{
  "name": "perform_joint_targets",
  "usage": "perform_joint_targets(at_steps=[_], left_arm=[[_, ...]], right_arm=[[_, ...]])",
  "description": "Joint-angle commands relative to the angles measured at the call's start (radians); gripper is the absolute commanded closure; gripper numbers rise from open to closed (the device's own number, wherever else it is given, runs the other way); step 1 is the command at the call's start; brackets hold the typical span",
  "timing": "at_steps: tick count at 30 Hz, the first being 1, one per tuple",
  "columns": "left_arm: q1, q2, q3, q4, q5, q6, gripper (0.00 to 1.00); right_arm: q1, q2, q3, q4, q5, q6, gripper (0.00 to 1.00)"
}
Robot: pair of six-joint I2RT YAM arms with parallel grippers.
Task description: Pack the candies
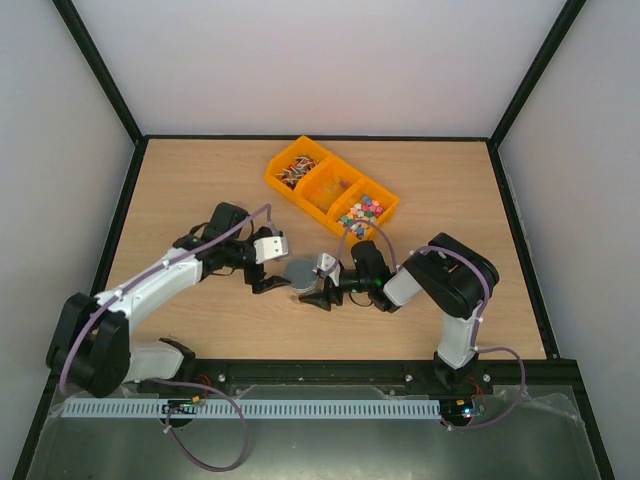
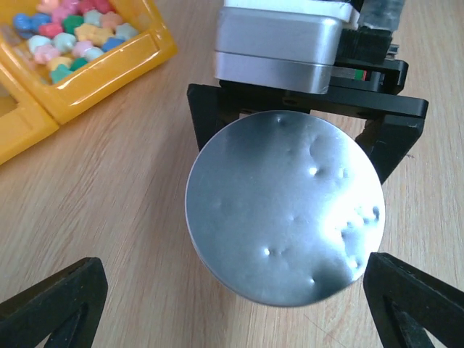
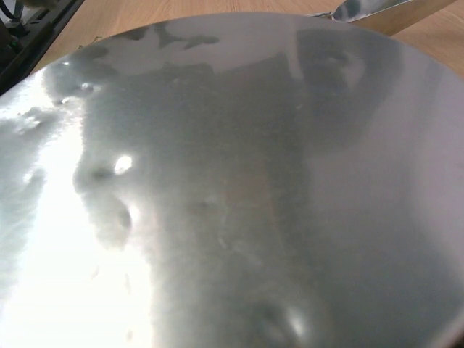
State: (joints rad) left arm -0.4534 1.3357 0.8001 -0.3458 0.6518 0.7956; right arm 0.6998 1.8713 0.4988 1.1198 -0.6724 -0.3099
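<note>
Container prep reads as the current step: left tool [image 2: 233,275] gapes around the grey tin [image 2: 283,210], right tool [image 1: 318,293] apparently clamps it, candies [image 2: 69,32] sit in yellow bins [image 2: 138,61] beyond it, so next the left must grip squarely.

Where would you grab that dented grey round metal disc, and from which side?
Probably by its rim, on two opposite edges of the grey round metal disc, coming in low from the side. Its top is flat with no handle, and the left gripper, open, flanks it that way.
</note>
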Motion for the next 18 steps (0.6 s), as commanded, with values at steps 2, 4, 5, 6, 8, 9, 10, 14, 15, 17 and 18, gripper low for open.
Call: perform_joint_targets(at_steps=[2,4,5,6,8,9,10,14,15,17,18], left_arm=[[-0.041,-0.123,-0.111,0.164,-0.145,-0.249,0.01],[-0.079,-0.145,-0.125,0.214,-0.205,-0.379,0.0],[-0.102,-0.152,-0.125,0.235,-0.243,-0.432,0.0],[-0.125,-0.157,-0.127,0.246,-0.263,-0.475,0.01],[-0.176,-0.17,-0.14,0.271,-0.314,-0.527,0.01],[-0.2,-0.175,-0.151,0.283,-0.332,-0.541,0.01],[-0.221,-0.177,-0.161,0.292,-0.356,-0.55,0.01],[-0.274,-0.168,-0.197,0.331,-0.435,-0.56,0.01],[-0.281,-0.163,-0.199,0.336,-0.438,-0.548,0.01],[-0.294,-0.151,-0.202,0.345,-0.459,-0.525,0.01],[-0.296,-0.141,-0.201,0.35,-0.474,-0.519,0.0]], right_arm=[[0.005,-0.001,-0.007,-0.004,0.008,0.006,0.47],[0.006,0.007,-0.002,0.003,0.034,0.015,0.46],[0.005,0.01,0.0,0.006,0.044,0.02,0.46],[0.005,0.013,0.003,0.009,0.058,0.026,0.46],[0.006,0.02,0.007,0.01,0.08,0.043,0.46],[0.005,0.022,0.007,0.012,0.091,0.05,0.46],[0.006,0.024,0.009,0.011,0.101,0.057,0.46],[0.009,0.033,0.009,0.013,0.165,0.084,0.46],[0.009,0.034,0.008,0.012,0.176,0.087,0.46],[0.008,0.032,0.004,0.012,0.182,0.086,0.46],[0.009,0.03,0.001,0.012,0.179,0.083,0.46]])
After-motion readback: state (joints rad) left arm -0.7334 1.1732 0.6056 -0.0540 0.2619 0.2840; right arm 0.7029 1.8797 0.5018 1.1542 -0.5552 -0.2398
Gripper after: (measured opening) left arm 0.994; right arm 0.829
